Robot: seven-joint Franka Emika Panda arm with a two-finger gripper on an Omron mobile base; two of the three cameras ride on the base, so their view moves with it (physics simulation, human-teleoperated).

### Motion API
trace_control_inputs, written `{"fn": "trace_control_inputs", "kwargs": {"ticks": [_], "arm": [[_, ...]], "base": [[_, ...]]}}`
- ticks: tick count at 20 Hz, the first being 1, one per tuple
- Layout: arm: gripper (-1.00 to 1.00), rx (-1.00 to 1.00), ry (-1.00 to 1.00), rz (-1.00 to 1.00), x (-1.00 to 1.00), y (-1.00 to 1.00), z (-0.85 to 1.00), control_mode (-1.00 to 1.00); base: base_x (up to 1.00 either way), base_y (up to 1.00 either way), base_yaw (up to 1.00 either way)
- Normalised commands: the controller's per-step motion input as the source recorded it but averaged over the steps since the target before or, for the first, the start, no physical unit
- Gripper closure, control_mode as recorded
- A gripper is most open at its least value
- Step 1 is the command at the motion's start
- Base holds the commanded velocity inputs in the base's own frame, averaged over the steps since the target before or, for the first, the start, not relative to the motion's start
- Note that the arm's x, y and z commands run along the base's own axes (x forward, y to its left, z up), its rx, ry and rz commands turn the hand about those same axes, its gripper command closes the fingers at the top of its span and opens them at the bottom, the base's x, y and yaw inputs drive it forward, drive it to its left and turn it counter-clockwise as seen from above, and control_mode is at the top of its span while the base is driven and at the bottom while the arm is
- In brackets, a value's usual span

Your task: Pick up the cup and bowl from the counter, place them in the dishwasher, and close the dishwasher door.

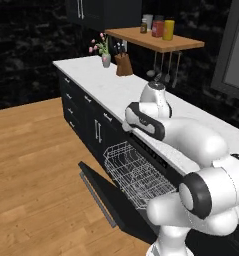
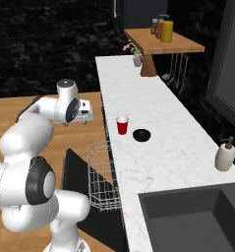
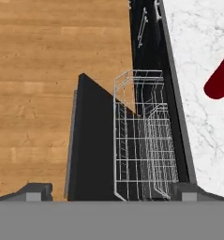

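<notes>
Jaws wide open, empty, above the pulled-out rack (image 3: 144, 140). Cup (image 2: 122, 125) and bowl (image 2: 141, 135) stand close together on the counter (image 2: 173, 147); reaching for the cup risks knocking the bowl.

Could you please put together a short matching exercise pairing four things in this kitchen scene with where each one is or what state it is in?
Things:
1. cup
2. bowl
3. dishwasher door
4. gripper

Descriptions:
A. dropped open over the wooden floor
B. red, upright near the counter's front edge
C. open, empty, above the wire rack
D. black, on the counter beside the cup

Pairs: 1-B, 2-D, 3-A, 4-C
</notes>
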Motion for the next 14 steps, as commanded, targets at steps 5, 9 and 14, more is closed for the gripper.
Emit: {"fn": "trace_control_inputs", "kwargs": {"ticks": [5,9,14], "arm": [[-1.00,-0.11,0.07,-0.08,0.78,-0.06,-0.23,-1.00],[-1.00,-0.08,0.00,-0.01,0.67,-0.35,-0.34,-1.00],[-1.00,-0.08,0.00,0.00,0.47,-0.37,-0.36,-1.00]], "base": [[0.00,0.00,0.00],[0.00,0.00,0.00],[0.00,0.00,0.00]]}}
